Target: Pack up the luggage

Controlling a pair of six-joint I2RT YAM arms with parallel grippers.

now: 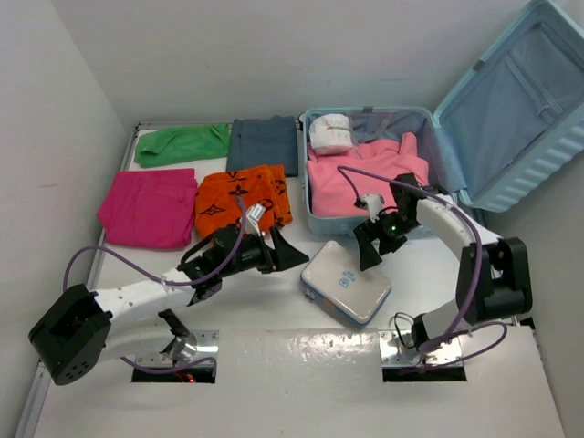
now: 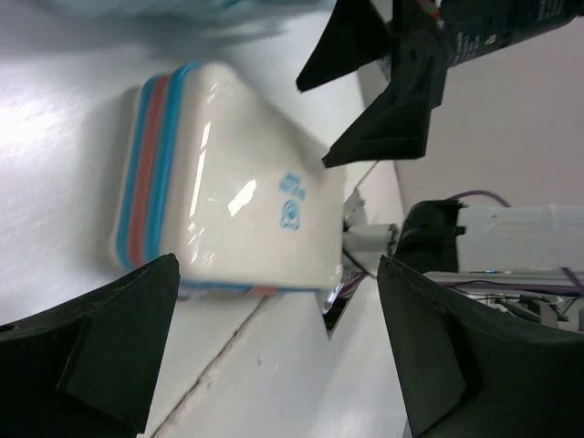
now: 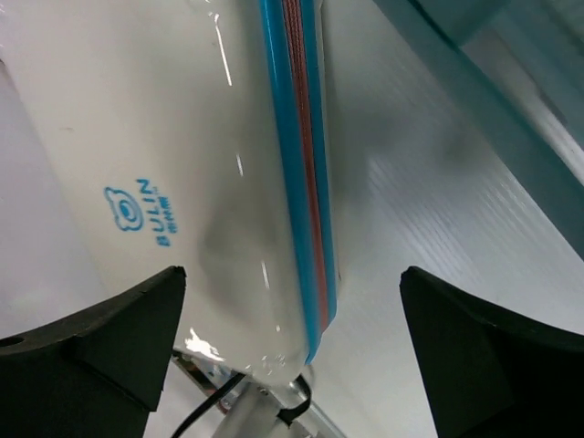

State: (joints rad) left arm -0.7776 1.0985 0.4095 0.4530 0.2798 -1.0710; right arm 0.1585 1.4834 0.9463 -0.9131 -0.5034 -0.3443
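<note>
Two items, a pink garment (image 1: 351, 187) and a white roll (image 1: 330, 134), are lying in the luggage (image 1: 506, 119), which is standing open at upper right. Four folded garments (image 1: 148, 208) are waiting on the desk (image 1: 274, 365) at upper left, so packing is looking under halfway done. The left fingers (image 1: 290, 251) and right fingers (image 1: 368, 255) are hanging spread apart on either side of the white pouch (image 1: 347, 283), gripping nothing.

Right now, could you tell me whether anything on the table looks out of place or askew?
The white rectangular zip pouch lies skewed on the table, outside the open pale blue hard-shell suitcase; nothing looks spilled or damaged.
</note>
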